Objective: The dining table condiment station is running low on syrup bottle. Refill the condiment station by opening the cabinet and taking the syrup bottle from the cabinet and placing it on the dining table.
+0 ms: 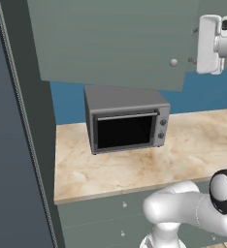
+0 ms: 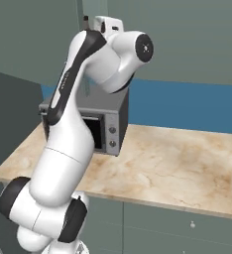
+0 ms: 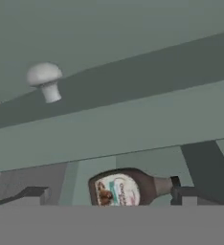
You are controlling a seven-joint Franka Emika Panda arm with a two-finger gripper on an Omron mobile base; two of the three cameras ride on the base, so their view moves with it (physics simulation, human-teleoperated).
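Note:
The syrup bottle (image 3: 126,188), dark brown with a pale label, stands inside the cabinet and looks sideways in the rolled hand view. My gripper (image 3: 106,200) is open, one dark fingertip (image 3: 30,195) on each side of the bottle. Whether they touch it I cannot tell. The grey-green cabinet door (image 1: 115,43) is swung open, its round pale knob (image 1: 173,62) near its free edge. That knob (image 3: 44,79) also shows close in the hand view. My gripper (image 1: 195,46) sits just past the door's right edge, up at cabinet height. The dining table is out of view.
A grey toaster oven (image 1: 127,125) stands on the marble counter (image 1: 135,167) under the cabinet, with grey-green drawers (image 1: 101,213) below. A tall dark panel (image 1: 13,145) closes the left side. My arm (image 2: 68,134) rises in front of the oven (image 2: 110,131).

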